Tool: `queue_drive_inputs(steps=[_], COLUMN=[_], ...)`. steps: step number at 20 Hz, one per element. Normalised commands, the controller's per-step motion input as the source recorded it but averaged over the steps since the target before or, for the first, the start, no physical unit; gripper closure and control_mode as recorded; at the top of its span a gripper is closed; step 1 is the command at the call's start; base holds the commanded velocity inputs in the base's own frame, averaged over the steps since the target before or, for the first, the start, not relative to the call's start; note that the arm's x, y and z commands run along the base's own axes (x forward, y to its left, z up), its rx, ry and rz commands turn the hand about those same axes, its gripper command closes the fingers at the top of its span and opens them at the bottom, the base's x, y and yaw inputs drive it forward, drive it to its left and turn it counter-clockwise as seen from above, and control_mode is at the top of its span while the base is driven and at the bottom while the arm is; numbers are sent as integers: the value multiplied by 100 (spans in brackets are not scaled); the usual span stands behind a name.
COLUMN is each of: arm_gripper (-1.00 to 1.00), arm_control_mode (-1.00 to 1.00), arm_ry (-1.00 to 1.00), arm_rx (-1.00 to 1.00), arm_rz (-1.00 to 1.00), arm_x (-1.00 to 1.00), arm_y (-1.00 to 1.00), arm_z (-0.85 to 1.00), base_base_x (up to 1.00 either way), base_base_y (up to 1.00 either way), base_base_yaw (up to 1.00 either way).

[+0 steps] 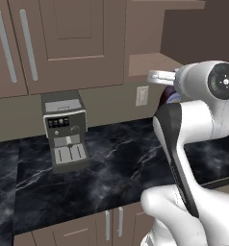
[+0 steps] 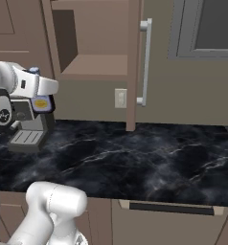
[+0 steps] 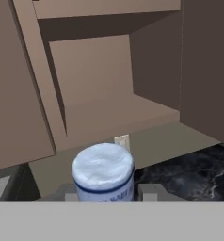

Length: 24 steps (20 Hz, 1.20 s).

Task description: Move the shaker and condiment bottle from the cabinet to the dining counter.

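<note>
My gripper [image 3: 104,194] is shut on the condiment bottle [image 3: 103,172]; its pale blue-rimmed cap rises between the two fingertips. From the right, the bottle [image 2: 41,103] shows a dark body with a yellow-marked label, and it hangs in the gripper [image 2: 38,91] above the worktop, left of the open cabinet [image 2: 94,64]. From the left, a dark red sliver of the bottle [image 1: 170,94] peeks out behind the arm. The cabinet's lower shelf [image 3: 114,117] lies bare ahead of the hand. The shaker and the dining counter are out of view.
A grey coffee machine [image 1: 64,129] stands on the narrow black marble worktop [image 1: 111,168] under closed wall doors [image 1: 63,38]. The open cabinet door [image 2: 133,62] with its bar handle juts out over the worktop [image 2: 135,158]. A wall outlet [image 2: 120,98] sits below the shelf.
</note>
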Motion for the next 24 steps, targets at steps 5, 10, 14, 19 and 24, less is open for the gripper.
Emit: queue_drive_inputs(steps=[5,10,14,19,24], arm_gripper=[100,100,100,100,100], arm_control_mode=[100,100,100,100,100], arm_ry=[0,0,0,0,0], arm_rx=[0,0,0,0,0], arm_rz=[0,0,0,0,0], arm_x=[0,0,0,0,0], arm_y=[0,0,0,0,0], arm_z=[0,0,0,0,0], base_base_x=[0,-44,-84,-92,-94], base_base_y=[0,1,0,0,0], base_base_yaw=[0,-2,-9,-12,-14])
